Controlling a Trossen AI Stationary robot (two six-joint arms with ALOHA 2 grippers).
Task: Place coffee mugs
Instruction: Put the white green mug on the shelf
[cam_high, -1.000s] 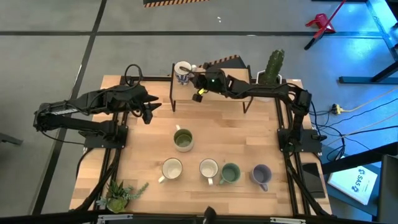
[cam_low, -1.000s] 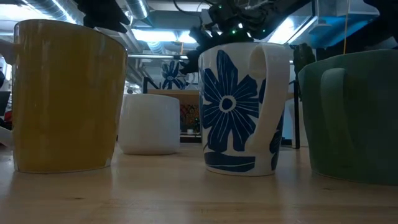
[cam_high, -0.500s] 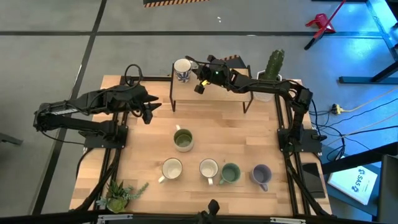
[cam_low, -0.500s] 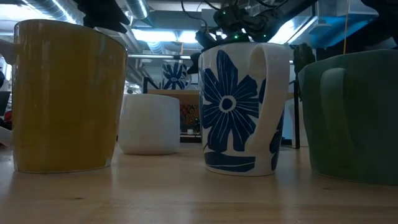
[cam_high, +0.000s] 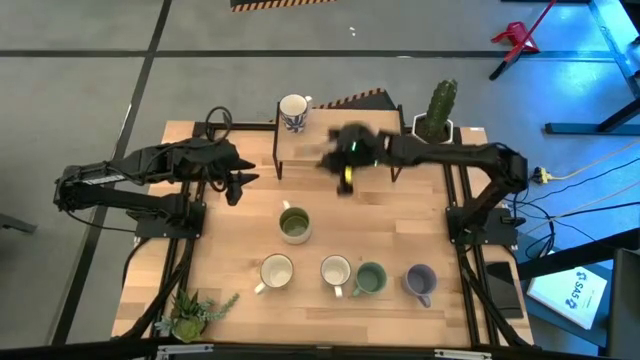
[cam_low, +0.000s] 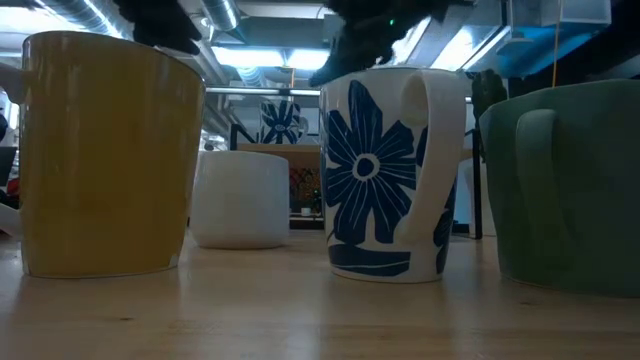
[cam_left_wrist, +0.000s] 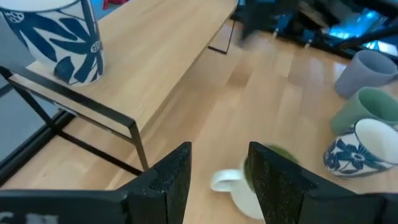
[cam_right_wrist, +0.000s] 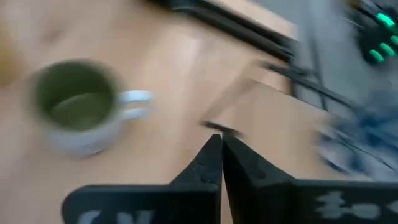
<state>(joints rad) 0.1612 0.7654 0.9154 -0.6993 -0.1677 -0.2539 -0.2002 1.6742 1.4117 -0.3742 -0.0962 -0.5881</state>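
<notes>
Six mugs: one up on the shelf, five down on the surface.
surface (cam_high: 400, 240): light wood, both arms mounted at its sides.
shelf (cam_high: 330, 140): low wooden rack on dark metal legs at the far edge of the surface.
right arm: reaches in from the right, blurred, over the front edge of the shelf.
left arm: stretched in from the left, parked near the shelf's left end.
right pincer (cam_high: 346, 166): fingers together, nothing held, above bare wood between shelf and olive mug.
left pincer (cam_high: 236, 185): fingers apart, empty, hangs above the surface left of the olive mug.
cactus pot (cam_high: 436, 118): far right corner, beside the shelf.
blue-pattern mug (cam_high: 293, 112): upright on the shelf's left end.
olive mug (cam_high: 294, 224): alone mid-surface, handle toward the shelf.
front row, left to right: yellow mug (cam_high: 275, 272), second blue-pattern mug (cam_high: 336, 273), teal mug (cam_high: 371, 278) close beside it, lavender mug (cam_high: 420, 281) just beside.
</notes>
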